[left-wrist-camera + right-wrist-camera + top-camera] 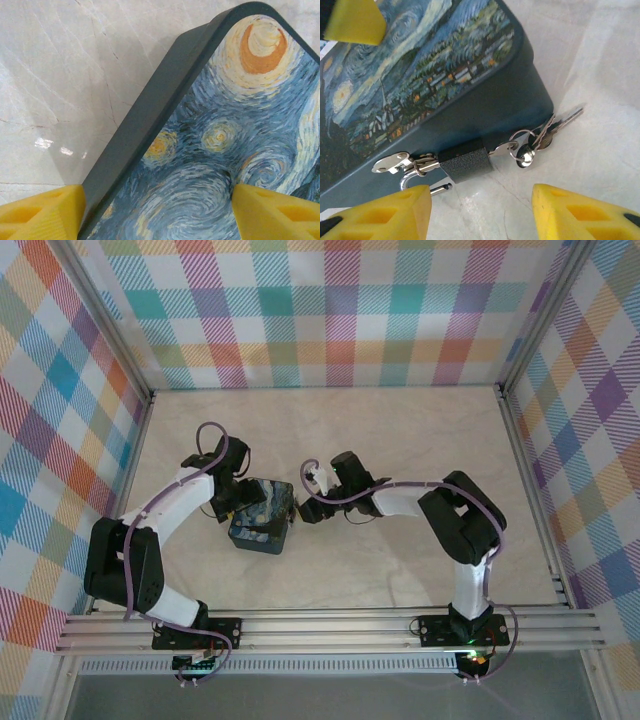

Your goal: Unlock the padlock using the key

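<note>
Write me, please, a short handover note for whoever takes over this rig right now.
The left end effector is open, straddling the edge of the painted box.
The right end effector is open, empty, facing the padlock.
The padlock hangs on the box's hasp; the key appears seated in it, key ring and spare keys lying on the table.
Done: key apparently inserted. Left: take the padlock off the hasp; its shackle has sprung open.

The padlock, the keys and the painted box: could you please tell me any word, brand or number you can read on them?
No readable text anywhere.
The padlock shows no marking on its dark face; any stamp on the keys is too small to tell; the box carries only a swirl painting.
</note>
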Robot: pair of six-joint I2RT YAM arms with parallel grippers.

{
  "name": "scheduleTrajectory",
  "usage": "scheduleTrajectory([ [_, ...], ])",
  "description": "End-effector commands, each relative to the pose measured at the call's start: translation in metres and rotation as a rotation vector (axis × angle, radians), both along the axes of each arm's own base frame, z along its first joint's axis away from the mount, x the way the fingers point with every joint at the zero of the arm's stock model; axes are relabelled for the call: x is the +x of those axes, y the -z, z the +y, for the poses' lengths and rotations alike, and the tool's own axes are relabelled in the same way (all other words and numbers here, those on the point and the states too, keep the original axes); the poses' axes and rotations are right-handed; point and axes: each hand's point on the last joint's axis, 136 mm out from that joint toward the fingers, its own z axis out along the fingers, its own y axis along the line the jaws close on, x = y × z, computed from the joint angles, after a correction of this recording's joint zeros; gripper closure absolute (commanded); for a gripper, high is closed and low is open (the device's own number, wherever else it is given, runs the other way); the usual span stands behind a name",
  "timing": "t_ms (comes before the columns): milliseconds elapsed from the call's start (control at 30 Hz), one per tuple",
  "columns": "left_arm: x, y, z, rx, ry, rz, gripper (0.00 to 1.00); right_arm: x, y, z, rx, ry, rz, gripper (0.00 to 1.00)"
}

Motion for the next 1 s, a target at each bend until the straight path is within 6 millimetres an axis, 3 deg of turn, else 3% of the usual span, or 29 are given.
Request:
scheduleTrajectory([
  [0, 0.005, -0.005, -0.004, -0.014, 0.010, -0.009, 0.23, -0.008, -0.001, 0.012, 0.055, -0.024, 0.031, 0.45],
  [433, 0.007, -0.006, -0.008, -0.028, 0.020, -0.012, 0.23, -0.006, 0.022, 0.019, 0.023, -0.027, 0.037, 0.44],
  [833, 0.009, 0.006, -0.015, -0.056, 0.035, 0.020, 0.24, -0.006, 0.025, 0.035, 0.083, -0.064, -0.023, 0.44],
  [967, 0.009, 0.013, -0.020, -0.082, 0.036, 0.034, 0.25, -0.010, 0.024, 0.040, 0.117, -0.102, -0.049, 0.49],
])
